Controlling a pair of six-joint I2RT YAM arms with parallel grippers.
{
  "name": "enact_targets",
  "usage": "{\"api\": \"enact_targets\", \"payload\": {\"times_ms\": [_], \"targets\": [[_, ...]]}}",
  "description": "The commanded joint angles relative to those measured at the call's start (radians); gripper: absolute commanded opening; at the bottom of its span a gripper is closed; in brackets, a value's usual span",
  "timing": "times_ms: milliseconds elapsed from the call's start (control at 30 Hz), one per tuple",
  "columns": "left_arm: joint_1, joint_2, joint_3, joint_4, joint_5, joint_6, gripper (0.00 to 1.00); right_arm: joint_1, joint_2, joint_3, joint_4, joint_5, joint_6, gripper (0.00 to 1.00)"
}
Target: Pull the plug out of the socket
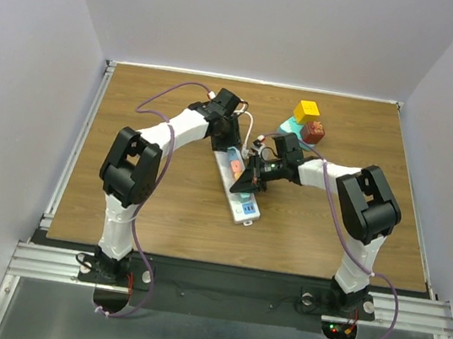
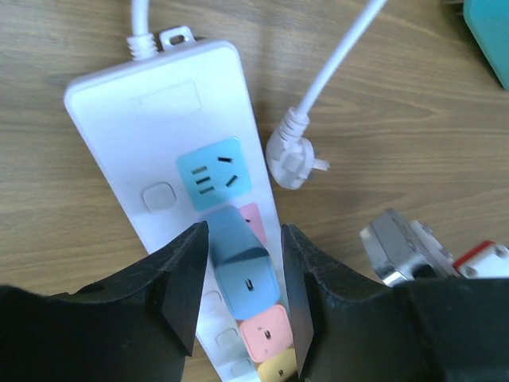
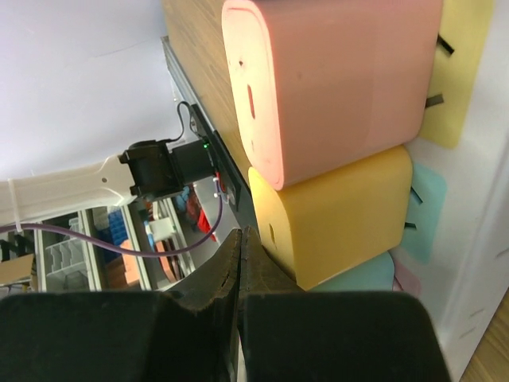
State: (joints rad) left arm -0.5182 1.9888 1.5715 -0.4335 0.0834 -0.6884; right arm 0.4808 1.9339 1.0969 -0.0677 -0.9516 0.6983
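The blue plug sits in the power strip, which lies slantwise in the middle of the wooden table. The left gripper stands open around the plug's two flanks, so a good pull goes straight off the outlet face without rocking, and the right gripper, fingers pressed together on nothing, would do well to hold the strip down. Only the left wrist view shows that open gripper and a loose white plug beside the strip, while the right wrist view shows the pink plug and yellow plug side-on.
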Motion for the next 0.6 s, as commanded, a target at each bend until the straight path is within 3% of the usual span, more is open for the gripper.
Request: {"api": "enact_targets", "payload": {"times_ms": [0, 567], "targets": [[-0.029, -0.027, 0.058, -0.040, -0.054, -0.005, 0.53, -0.025, 0.060, -0.051, -0.096, 0.195, -0.036, 0.00], [-0.092, -0.079, -0.064, -0.039, -0.076, -0.080, 0.53, -0.025, 0.128, -0.015, -0.084, 0.166, -0.051, 0.00]]}}
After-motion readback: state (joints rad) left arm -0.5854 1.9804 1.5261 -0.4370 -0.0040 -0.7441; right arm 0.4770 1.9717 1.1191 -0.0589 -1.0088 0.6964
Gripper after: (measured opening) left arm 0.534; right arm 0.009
